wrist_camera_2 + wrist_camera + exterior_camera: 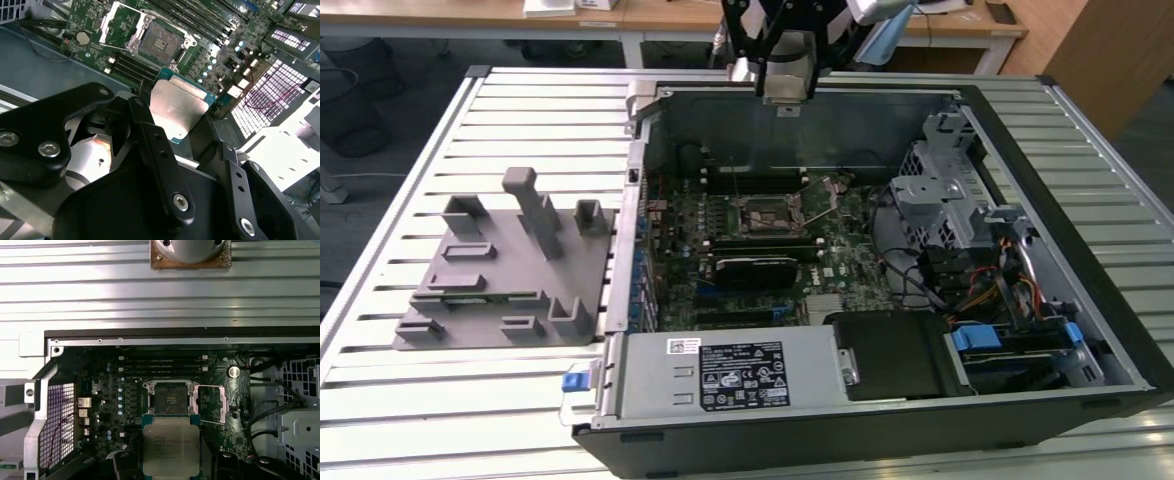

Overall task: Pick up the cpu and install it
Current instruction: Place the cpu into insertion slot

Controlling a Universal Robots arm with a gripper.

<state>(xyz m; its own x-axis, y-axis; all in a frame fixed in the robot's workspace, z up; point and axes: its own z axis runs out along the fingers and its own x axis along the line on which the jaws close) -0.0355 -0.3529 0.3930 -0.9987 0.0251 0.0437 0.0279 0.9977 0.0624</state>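
Observation:
My gripper (786, 88) hangs over the far wall of the open computer case (635, 190), shut on the cpu (786, 82). In both wrist views the cpu (182, 107) (171, 447) is a flat square chip with a silvery top and a greenish rim, clamped by its edges between two black fingers (144, 112) (123, 465). The black cpu socket (766, 213) (157, 42) (170, 400) on the motherboard lies open below, its metal frame swung aside and nothing in it. The cpu is well above the socket and not touching the board.
A grey plastic fixture (507, 270) with upright blocks lies on the slatted table at the exterior view's left. Inside the case are a power supply (720, 370), a metal drive cage (947, 190), loose cables (947, 280) and memory slots (162, 362).

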